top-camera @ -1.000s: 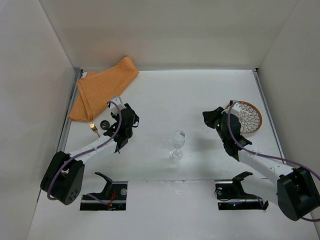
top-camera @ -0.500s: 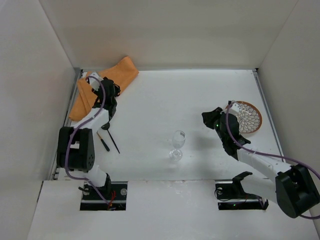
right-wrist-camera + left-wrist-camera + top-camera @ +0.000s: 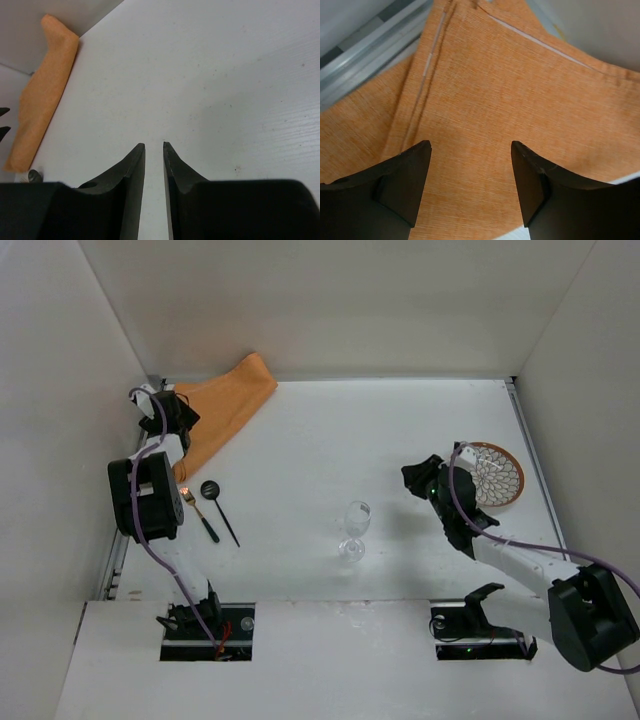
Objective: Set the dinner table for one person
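The white dinner table (image 3: 330,430) carries a folded orange cloth (image 3: 225,405) at the far left. My left gripper (image 3: 166,416) hovers over the cloth's left end. In the left wrist view the cloth (image 3: 490,90) fills the frame, and the gripper (image 3: 470,146) is open and empty above it. A clear wine glass (image 3: 355,527) stands upright near the table's middle. A gold fork (image 3: 197,510) and a black spoon (image 3: 218,505) lie at the left. A round patterned plate (image 3: 497,476) sits at the right. My right gripper (image 3: 416,476) is beside the plate; its jaws (image 3: 154,146) are almost together and hold nothing.
Metal rails run along the table's left edge (image 3: 132,490) and right edge (image 3: 530,450). White walls enclose the table on three sides. The orange cloth also shows far off in the right wrist view (image 3: 45,95).
My left arm has swung from the fork and spoon to the far-left corner, over the orange cloth. The fork and spoon now lie uncovered. The right arm has barely moved.
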Controlling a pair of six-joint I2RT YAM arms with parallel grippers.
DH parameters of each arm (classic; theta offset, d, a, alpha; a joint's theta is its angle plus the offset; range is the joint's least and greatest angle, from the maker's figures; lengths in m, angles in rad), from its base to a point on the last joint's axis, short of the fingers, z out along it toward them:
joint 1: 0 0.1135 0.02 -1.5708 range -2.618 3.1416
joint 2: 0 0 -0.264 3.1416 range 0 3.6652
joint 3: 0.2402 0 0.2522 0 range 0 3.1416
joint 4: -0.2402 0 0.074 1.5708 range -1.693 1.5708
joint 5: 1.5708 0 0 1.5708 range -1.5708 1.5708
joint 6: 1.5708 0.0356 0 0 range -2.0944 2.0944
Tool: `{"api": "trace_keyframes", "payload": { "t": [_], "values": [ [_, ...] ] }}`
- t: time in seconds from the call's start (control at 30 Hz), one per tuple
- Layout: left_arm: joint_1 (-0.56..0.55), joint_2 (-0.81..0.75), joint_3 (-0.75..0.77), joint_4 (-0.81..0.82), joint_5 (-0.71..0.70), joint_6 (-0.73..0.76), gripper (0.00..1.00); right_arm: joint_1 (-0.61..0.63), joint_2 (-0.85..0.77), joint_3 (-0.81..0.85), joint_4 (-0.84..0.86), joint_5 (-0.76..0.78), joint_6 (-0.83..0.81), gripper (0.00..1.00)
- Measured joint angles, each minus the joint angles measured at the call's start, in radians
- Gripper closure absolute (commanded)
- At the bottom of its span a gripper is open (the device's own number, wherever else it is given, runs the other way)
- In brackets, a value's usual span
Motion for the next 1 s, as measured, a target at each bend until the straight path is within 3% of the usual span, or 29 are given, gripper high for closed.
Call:
{"api": "trace_keyframes", "payload": {
  "t": [0.3,0.73,0.83,1.0],
  "values": [
    [0.074,0.041,0.026,-0.031,0.049,0.090,0.39,0.007,0.008,0.000,0.000,0.000,0.000,0.71],
    [0.085,0.114,0.003,-0.024,0.043,0.143,0.45,0.018,0.035,0.013,0.000,-0.008,-0.003,0.71],
    [0.085,0.116,0.003,-0.021,0.040,0.142,0.55,0.029,0.034,0.015,0.000,-0.008,-0.004,0.72],
    [0.066,0.126,0.003,0.011,0.021,0.129,0.84,0.037,0.034,0.015,0.000,-0.008,-0.007,0.72]
  ]
}}
